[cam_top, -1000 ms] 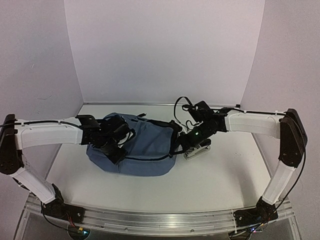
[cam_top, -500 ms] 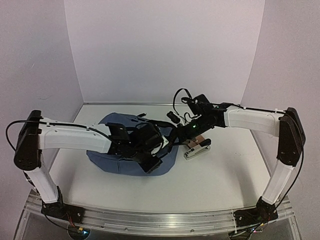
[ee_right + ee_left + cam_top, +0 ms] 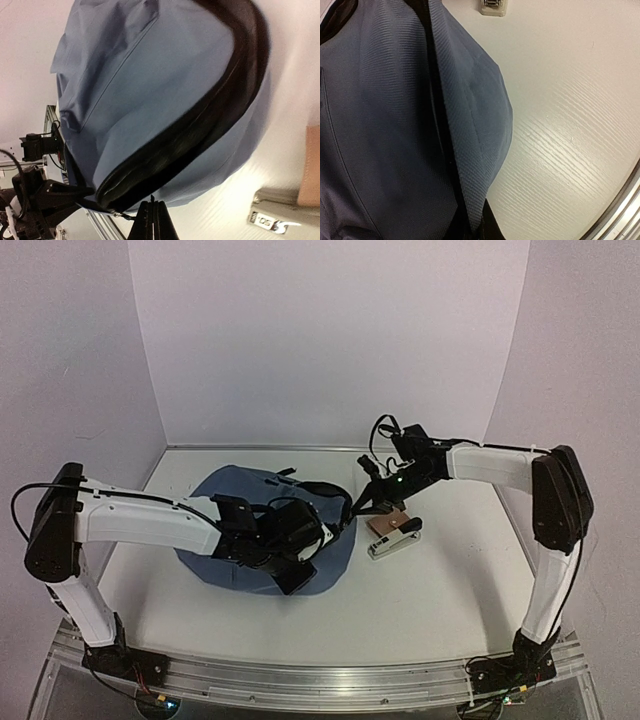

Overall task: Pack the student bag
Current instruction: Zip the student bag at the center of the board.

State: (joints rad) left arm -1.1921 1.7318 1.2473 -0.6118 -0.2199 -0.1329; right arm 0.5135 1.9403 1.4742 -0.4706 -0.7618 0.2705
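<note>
Left gripper point(image 3: 292, 578), open a moment earlier, is now clamped on the opening edge of the student bag point(image 3: 225, 495), lying left of centre on the table point(image 3: 450, 580). The right gripper point(image 3: 152, 211) is shown closed beside the zipper point(image 3: 200, 125). The mouth is judged held for packing.

Only a small label point(image 3: 264, 220) shows, too blurred to read.

Top camera: high, near side, facing back wall point(image 3: 330, 340), whole table point(image 3: 450, 580). Left wrist: close over bag point(image 3: 380, 125). Right wrist: close beside bag. All three share bag, table.
</note>
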